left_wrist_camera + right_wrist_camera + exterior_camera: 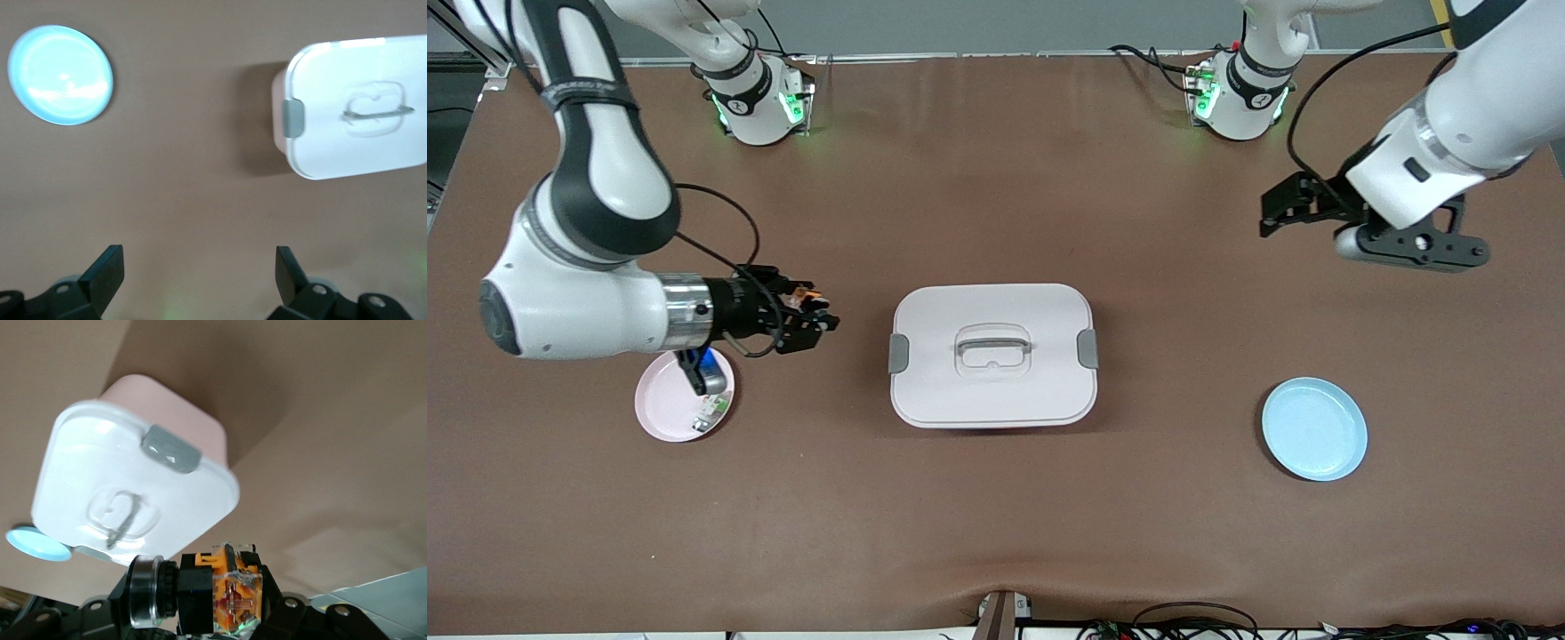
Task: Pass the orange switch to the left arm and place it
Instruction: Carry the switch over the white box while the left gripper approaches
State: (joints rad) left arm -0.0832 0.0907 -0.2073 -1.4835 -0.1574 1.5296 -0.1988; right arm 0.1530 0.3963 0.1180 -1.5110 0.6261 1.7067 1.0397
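Right gripper [818,313] clamped on the orange switch [805,293]; left gripper [1272,212] spread wide and empty.

The right gripper's jaws pinch the switch (orange end and clear body plain in the right wrist view), held in the air above the table [996,533] between the pink plate [663,404] and the box [993,354], beside the box toward the right arm's end. The left gripper hangs over bare table at the left arm's end, above the blue plate [1314,428], which lies nearer the front camera.
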